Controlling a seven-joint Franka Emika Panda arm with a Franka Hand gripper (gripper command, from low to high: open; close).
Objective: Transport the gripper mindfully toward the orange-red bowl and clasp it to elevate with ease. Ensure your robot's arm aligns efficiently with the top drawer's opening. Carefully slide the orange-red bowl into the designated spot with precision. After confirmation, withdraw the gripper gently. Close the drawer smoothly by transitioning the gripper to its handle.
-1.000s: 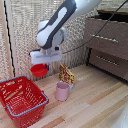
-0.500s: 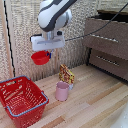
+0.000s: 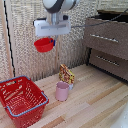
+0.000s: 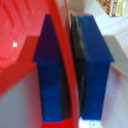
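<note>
hand (image 3: 51, 38) clenched on the rim of the orange-red bowl (image 3: 44, 45), one blue fingertip (image 4: 49, 65) inside the wall and the other outside. the bowl hangs just below the hand, held high above the wooden surface (image 3: 95, 102), to the left of the pink cup (image 3: 62, 91), well apart from the top drawer (image 3: 106, 37) at the exterior view's right.

Glossy white robot's arm (image 3: 60, 5) (dark grey joint), flat white gripper (image 3: 52, 42), blue-tipped fingers (image 4: 50, 65)
</note>
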